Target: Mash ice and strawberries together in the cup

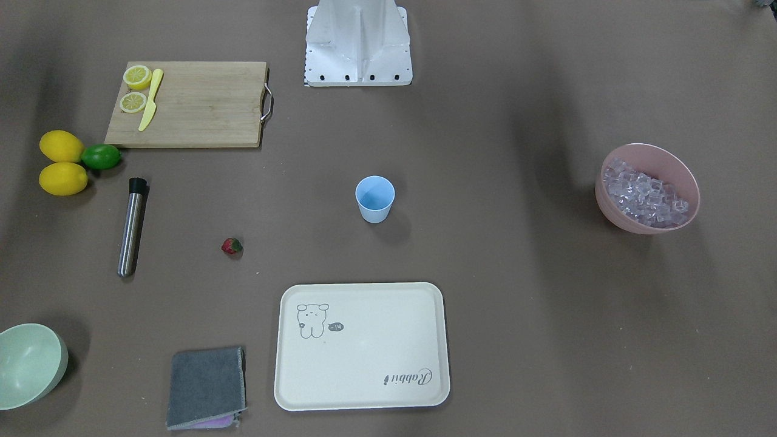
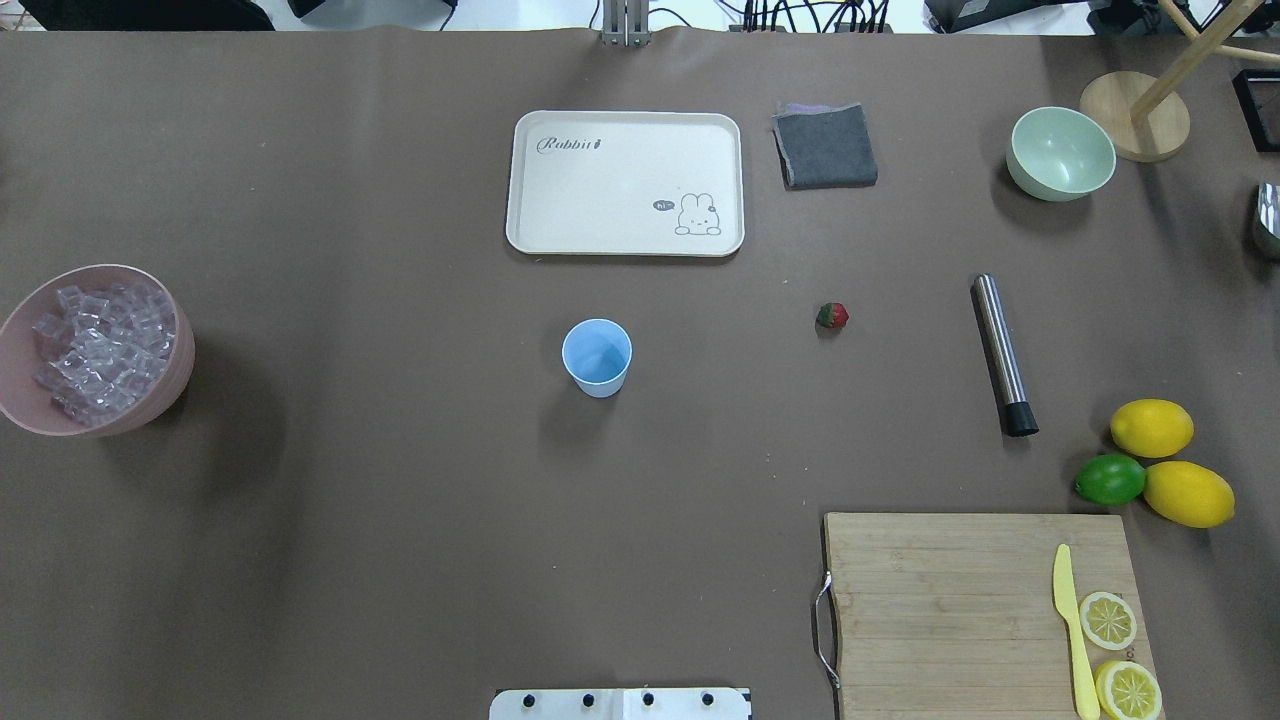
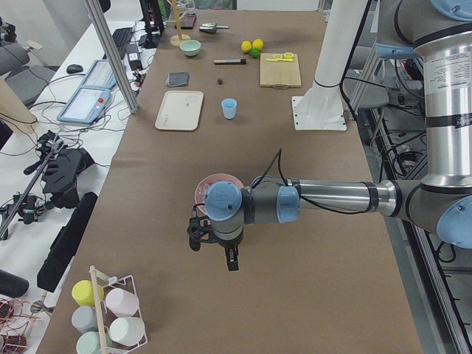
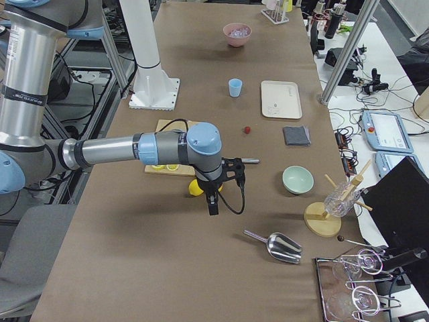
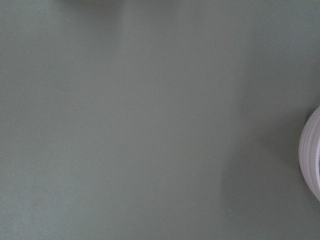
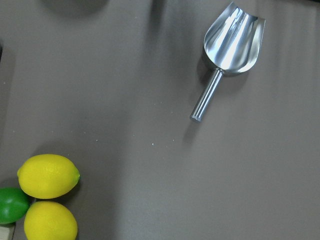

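The light blue cup point(image 1: 374, 198) stands upright and empty at the table's middle point(image 2: 596, 357). The red strawberry point(image 1: 231, 246) point(image 2: 832, 316) lies on the table, apart from the cup. The ice point(image 1: 647, 193) fills a pink bowl point(image 1: 613, 212) on the robot's left point(image 2: 178, 372). My left gripper point(image 3: 214, 249) hangs over the table just beside that bowl. My right gripper point(image 4: 218, 194) hangs near the lemons. Each gripper shows only in a side view, so I cannot tell whether it is open or shut.
A steel muddler point(image 1: 132, 226) lies near the strawberry. A cutting board point(image 1: 200, 115) holds lemon halves and a yellow knife. Two lemons and a lime point(image 6: 12, 205), a cream tray point(image 1: 364, 394), a grey cloth point(image 1: 206, 387), a pale green bowl point(image 1: 27, 364) and a metal scoop point(image 6: 230, 45) are also here.
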